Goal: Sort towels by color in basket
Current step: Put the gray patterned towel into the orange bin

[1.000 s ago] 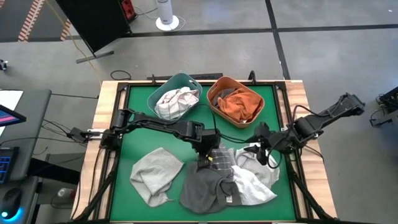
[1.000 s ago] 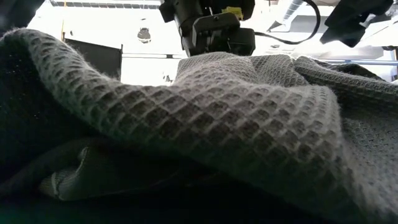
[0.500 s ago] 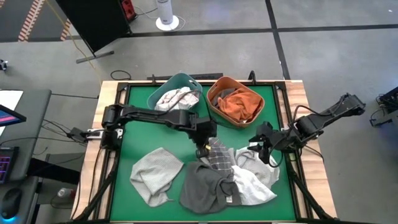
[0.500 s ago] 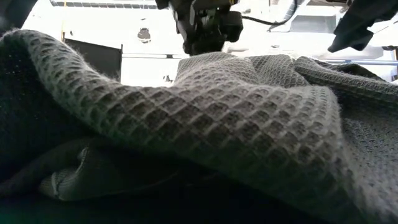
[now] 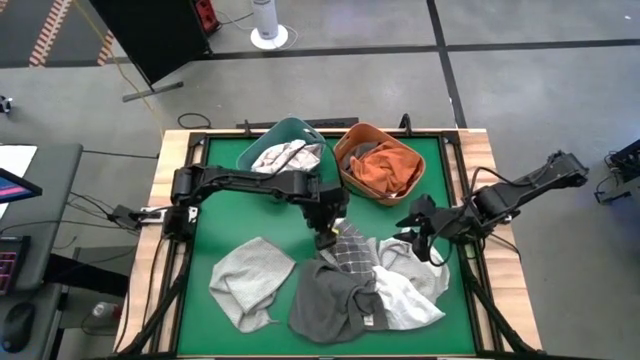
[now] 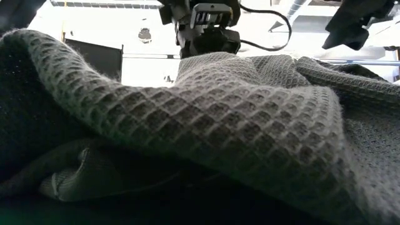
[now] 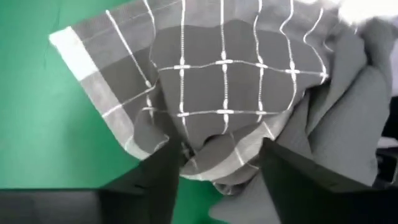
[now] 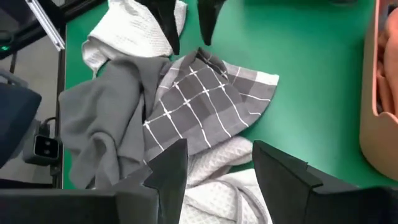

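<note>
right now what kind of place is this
Probably a robot lab or workshop: a green-topped table on a bare concrete floor, two arms working over towels, and a monitor at the side.

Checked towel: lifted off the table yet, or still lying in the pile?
Lying, not lifted. The checked towel rests crumpled on the green table against the dark grey towel; the left end effector stands open over its edge.

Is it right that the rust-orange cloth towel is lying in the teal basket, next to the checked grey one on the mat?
Not quite. The high view shows the rust-orange cloth towel lying in the orange-brown basket; the teal basket holds a white towel. The checked grey towel is on the green mat.
</note>
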### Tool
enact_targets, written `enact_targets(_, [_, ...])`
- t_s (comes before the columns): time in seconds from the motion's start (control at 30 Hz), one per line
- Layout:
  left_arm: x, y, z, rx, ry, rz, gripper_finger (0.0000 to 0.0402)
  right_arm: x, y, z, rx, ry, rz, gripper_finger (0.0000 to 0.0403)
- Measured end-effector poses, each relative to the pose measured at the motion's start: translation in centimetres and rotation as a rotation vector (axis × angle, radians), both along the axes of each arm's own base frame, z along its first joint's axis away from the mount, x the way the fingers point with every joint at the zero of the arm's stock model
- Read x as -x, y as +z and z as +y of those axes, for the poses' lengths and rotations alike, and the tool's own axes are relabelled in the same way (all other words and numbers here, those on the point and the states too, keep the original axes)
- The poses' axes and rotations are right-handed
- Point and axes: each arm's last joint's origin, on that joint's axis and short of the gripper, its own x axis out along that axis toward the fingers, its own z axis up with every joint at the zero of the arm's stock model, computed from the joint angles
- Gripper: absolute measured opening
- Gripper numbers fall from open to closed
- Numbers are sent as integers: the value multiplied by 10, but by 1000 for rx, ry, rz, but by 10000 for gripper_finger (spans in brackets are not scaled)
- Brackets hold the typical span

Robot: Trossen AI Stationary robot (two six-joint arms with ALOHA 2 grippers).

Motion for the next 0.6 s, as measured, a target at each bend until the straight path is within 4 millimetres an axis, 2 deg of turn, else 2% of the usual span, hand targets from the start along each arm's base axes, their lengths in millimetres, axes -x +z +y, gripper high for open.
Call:
enact_targets(0.13, [-1,-15,-6,-26,-110,36,253,-2,-1,1,1,2,-4,207])
enact_targets(0.3, [-2,-28,-10,-65,-180,69,247,-4,-2,2,0,1,2,207])
enact_targets(0.47, [-1,-34,-17,-117,-249,82,195,-3,-2,2,0,2,1,207])
enact_targets(0.6, [-3,-34,-20,-125,-253,70,122,-3,-1,2,0,2,1,207])
